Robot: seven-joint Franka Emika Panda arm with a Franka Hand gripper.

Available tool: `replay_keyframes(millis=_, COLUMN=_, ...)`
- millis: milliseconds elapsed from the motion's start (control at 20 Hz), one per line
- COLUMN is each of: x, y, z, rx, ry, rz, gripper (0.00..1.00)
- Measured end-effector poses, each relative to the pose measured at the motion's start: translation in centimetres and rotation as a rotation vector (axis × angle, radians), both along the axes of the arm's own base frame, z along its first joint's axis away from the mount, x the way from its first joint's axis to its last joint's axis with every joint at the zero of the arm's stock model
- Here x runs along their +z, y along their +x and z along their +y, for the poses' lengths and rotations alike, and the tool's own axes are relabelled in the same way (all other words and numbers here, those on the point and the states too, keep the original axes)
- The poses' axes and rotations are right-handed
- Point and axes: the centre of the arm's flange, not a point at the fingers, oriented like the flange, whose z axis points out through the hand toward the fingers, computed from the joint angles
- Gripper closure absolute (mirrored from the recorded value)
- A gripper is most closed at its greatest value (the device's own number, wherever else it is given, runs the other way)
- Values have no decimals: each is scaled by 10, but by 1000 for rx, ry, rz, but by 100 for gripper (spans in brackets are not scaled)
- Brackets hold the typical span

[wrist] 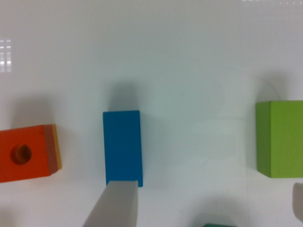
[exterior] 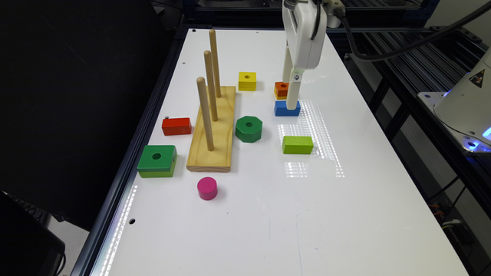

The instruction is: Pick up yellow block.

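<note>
The yellow block (exterior: 247, 81), a small all-yellow square with a round hole in its top, lies on the white table (exterior: 249, 214) just to the exterior view's right of the peg base. My gripper (exterior: 289, 93) hangs further to that view's right of it, apart from it, low over a blue block (exterior: 287, 108). In the wrist view the gripper (wrist: 210, 188) is open. One finger (wrist: 116, 203) overlaps the end of the blue block (wrist: 123, 146), and the other finger (wrist: 298, 198) sits at the frame's edge. Nothing is held.
An orange-topped cube (exterior: 281, 89) sits behind the blue block, and a lime-green block (exterior: 297, 145) lies nearer. A wooden base with three upright pegs (exterior: 212, 130), a dark green octagon (exterior: 249, 128), a red block (exterior: 176, 126), a green square (exterior: 157, 161) and a pink cylinder (exterior: 207, 188) lie toward the exterior view's left.
</note>
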Motion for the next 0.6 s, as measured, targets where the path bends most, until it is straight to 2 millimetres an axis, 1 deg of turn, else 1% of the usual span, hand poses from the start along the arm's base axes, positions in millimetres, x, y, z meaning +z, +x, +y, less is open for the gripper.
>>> replay_keyframes(millis=600, x=1, y=1, z=-8, rx=-8, ry=0, rz=-2, gripper=0)
